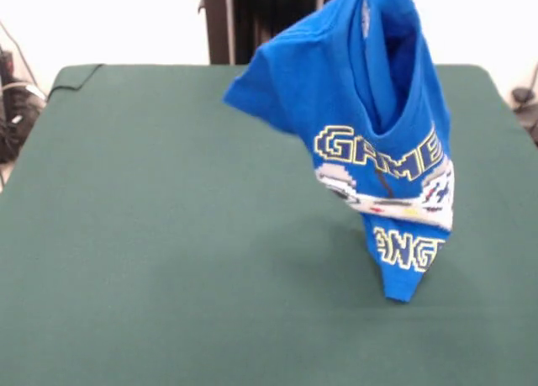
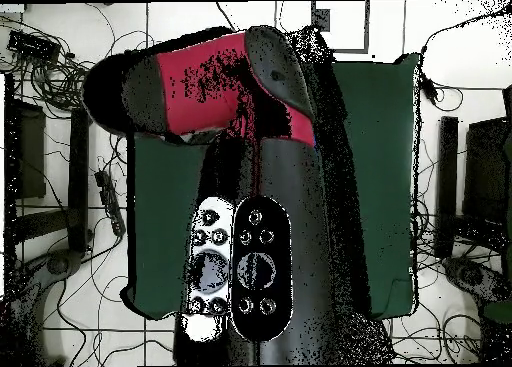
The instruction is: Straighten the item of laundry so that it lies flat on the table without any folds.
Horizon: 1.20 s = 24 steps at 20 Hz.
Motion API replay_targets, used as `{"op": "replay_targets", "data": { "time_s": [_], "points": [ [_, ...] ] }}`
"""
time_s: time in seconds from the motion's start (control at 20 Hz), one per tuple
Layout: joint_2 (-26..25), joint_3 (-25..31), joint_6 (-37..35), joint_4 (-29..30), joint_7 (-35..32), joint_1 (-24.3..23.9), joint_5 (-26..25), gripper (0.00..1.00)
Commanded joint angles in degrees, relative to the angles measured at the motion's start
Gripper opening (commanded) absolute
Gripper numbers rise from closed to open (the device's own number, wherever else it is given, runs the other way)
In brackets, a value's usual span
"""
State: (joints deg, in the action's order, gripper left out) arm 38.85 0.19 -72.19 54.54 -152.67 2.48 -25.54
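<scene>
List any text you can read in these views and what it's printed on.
"GAME": yellow-outlined pixel lettering on the hanging blue T-shirt, above its controller print.
"ANGE": lower line on the same shirt, cut off by folds at both ends.
Overhead view: the arm covers the shirt; nothing readable.

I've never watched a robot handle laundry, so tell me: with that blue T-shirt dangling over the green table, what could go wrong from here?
1. The bright blue T-shirt with the game-controller print hangs bunched from the top edge, only its lowest tip near the dark green felt table. Lowered straight down, it would likely pile into new folds.

2. It hangs towards one side of the table, so once spread, part may drape over the edge.

3. The grip itself is out of sight; the shirt might slip early.
</scene>
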Motion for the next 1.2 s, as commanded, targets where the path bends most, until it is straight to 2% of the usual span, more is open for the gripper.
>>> {"op": "replay_targets", "data": {
  "time_s": [0.05, 0.1, 0.25, 0.4, 0.6, 0.95, 1.05, 1.1, 1.2],
  "points": [
    [-7.32, 8.68, 7.23, 0.21, 13.18, -3.84, 1.38, 0.00],
    [-7.40, 8.54, 8.35, 1.69, 12.77, -3.63, 1.12, 0.00],
    [-6.38, 8.02, 5.15, 1.83, 12.21, -3.03, 1.10, 0.00],
    [-5.03, 6.92, -1.43, 0.05, 12.07, -1.92, 1.24, 0.00],
    [-2.44, 4.99, -6.33, -0.20, 10.78, 0.31, 0.45, 0.00],
    [1.85, 4.86, -6.05, 4.77, 8.30, 0.57, 3.24, 0.00],
    [1.64, 5.15, -8.61, 2.02, 8.89, 0.17, 3.55, 0.00],
    [3.20, 4.60, -7.95, 4.67, 8.40, 0.50, 4.09, 0.00],
    [4.60, 4.25, -9.23, 5.32, 8.67, 0.75, 4.59, 0.00]
  ]
}}
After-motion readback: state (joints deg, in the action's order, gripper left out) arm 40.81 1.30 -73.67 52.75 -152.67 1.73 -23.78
